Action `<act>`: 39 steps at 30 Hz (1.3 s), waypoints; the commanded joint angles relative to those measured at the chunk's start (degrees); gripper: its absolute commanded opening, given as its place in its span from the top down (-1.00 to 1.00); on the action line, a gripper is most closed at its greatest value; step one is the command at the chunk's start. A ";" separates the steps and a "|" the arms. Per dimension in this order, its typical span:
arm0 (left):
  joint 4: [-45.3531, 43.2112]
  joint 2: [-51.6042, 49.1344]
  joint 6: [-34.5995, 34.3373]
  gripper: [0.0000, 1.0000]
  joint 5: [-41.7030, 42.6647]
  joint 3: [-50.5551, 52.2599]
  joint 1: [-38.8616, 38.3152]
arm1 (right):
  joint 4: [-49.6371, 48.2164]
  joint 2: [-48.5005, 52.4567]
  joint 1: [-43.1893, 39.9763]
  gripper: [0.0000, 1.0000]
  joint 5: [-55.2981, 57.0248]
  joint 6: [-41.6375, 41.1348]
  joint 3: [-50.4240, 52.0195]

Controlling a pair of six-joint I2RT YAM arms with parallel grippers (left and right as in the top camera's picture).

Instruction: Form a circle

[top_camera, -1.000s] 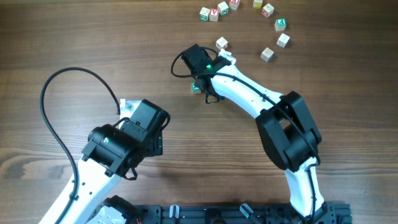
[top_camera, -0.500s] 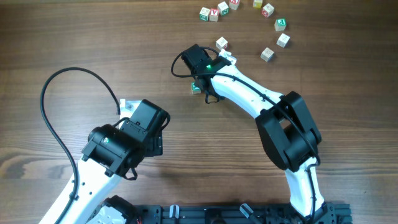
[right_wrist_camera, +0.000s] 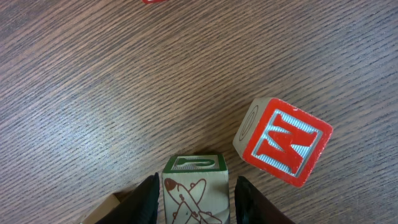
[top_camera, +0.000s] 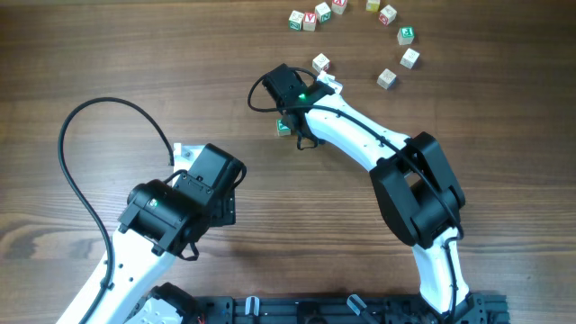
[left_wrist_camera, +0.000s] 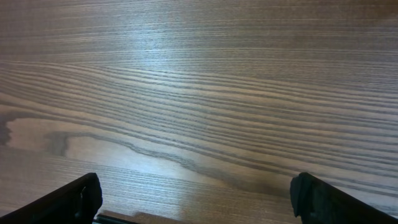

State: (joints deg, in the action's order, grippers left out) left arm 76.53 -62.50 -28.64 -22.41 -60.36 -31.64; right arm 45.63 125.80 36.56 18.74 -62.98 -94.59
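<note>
My right gripper [top_camera: 288, 123] reaches left of the block cluster. In the right wrist view its jaws [right_wrist_camera: 195, 200] stand on either side of a green block with an airplane drawing [right_wrist_camera: 194, 190], which rests on the wood; a thin gap shows on each side of it. This same green block [top_camera: 283, 127] peeks out beside the gripper from overhead. A red W block [right_wrist_camera: 285, 144] lies tilted just to its right. Several other blocks curve along the far edge, from one at the left [top_camera: 296, 19] to a plain one [top_camera: 386, 79]. My left gripper [left_wrist_camera: 199, 202] is open over bare wood.
A white-and-red block [top_camera: 321, 63] lies close behind the right wrist. The left arm's black cable [top_camera: 90, 162] loops over the left side of the table. A black rail [top_camera: 342, 308] runs along the near edge.
</note>
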 commanded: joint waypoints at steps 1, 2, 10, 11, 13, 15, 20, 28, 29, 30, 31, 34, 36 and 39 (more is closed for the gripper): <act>-0.02 0.42 -0.76 -1.00 0.50 0.09 0.31 | -0.15 0.26 -0.31 0.20 1.03 -0.39 0.44; -0.02 0.42 -0.79 -1.00 0.50 0.09 0.31 | -0.20 -0.04 -0.31 0.19 0.68 -0.37 0.42; -0.02 0.42 -0.79 -1.00 0.52 0.09 0.31 | -0.17 -7.21 -0.15 0.04 -2.49 3.65 0.42; 0.00 0.42 -0.79 -1.00 0.52 0.09 0.31 | -1.44 -8.26 -0.02 -0.02 -4.48 6.88 0.42; -0.02 0.42 -0.79 -1.00 0.52 0.09 0.31 | -4.57 -8.94 -0.02 -0.16 -9.11 15.02 0.42; -0.02 0.42 -0.79 -1.00 0.50 0.09 0.31 | -7.93 -8.83 -0.02 -0.25 -14.95 24.13 0.46; -0.02 0.42 -0.79 -1.00 0.50 0.09 0.31 | -8.79 -5.79 0.13 -0.36 -16.57 31.50 0.48; -0.02 0.42 -0.79 -1.00 0.52 0.09 0.31 | -10.67 -0.22 0.26 -0.47 -19.12 40.11 0.48; -0.02 0.42 -0.79 -1.00 0.52 0.09 0.31 | -10.71 -0.11 0.26 -0.48 -19.28 40.17 0.48; -0.02 0.42 -0.79 -1.00 0.50 0.09 0.31 | -10.69 -0.02 0.24 -0.47 -19.28 40.15 0.48; -0.02 0.42 -0.79 -1.00 0.52 0.09 0.31 | -10.69 0.17 0.24 -0.47 -19.26 40.33 0.48; 0.00 0.42 -0.79 -1.00 0.50 0.09 0.31 | -10.71 1.22 0.24 -0.32 -19.26 40.33 0.48; -0.02 0.42 -0.79 -1.00 0.52 0.09 0.31 | -10.62 1.75 0.24 -0.22 -19.26 40.37 0.48; -0.02 0.42 -0.79 -1.00 0.52 0.09 0.31 | -10.64 1.77 0.24 0.03 -19.26 40.44 0.48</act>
State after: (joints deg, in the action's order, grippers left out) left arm 76.53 -62.50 -28.64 -22.41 -60.36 -31.64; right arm 35.11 126.15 36.62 -0.01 -23.38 -94.11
